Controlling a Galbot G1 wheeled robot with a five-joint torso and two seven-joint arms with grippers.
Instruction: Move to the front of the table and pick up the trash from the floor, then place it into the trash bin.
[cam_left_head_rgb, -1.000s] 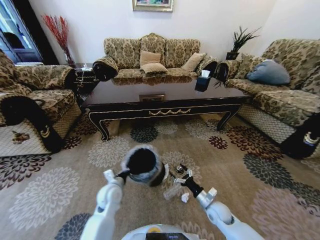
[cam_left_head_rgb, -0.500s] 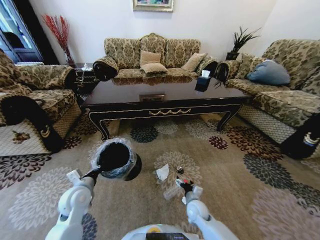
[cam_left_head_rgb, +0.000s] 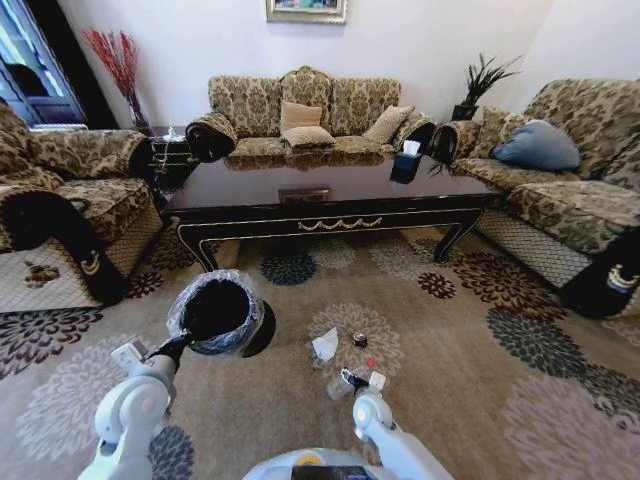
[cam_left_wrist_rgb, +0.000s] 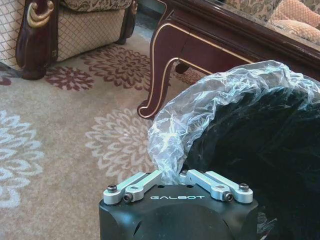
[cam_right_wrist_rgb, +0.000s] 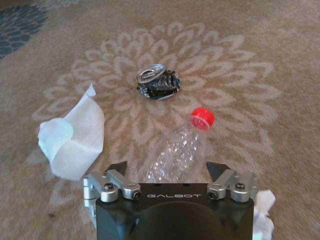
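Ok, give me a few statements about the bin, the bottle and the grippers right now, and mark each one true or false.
1. The left gripper pinches the trash bin by its bag-lined rim. True.
2. The plastic bottle lies inside the bin. False: it lies on the floor.
3. The bottle has a red cap. True.
4. The right gripper is shut on the white tissue. False: it is open, straddling the bottle.

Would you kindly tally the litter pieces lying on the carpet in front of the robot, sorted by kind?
White tissue: 1
Clear plastic bottle with red cap: 1
Crushed dark can: 1
Small white scrap: 1
Total: 4
The right end effector hovers open over the bottle; the left end effector holds the trash bin.
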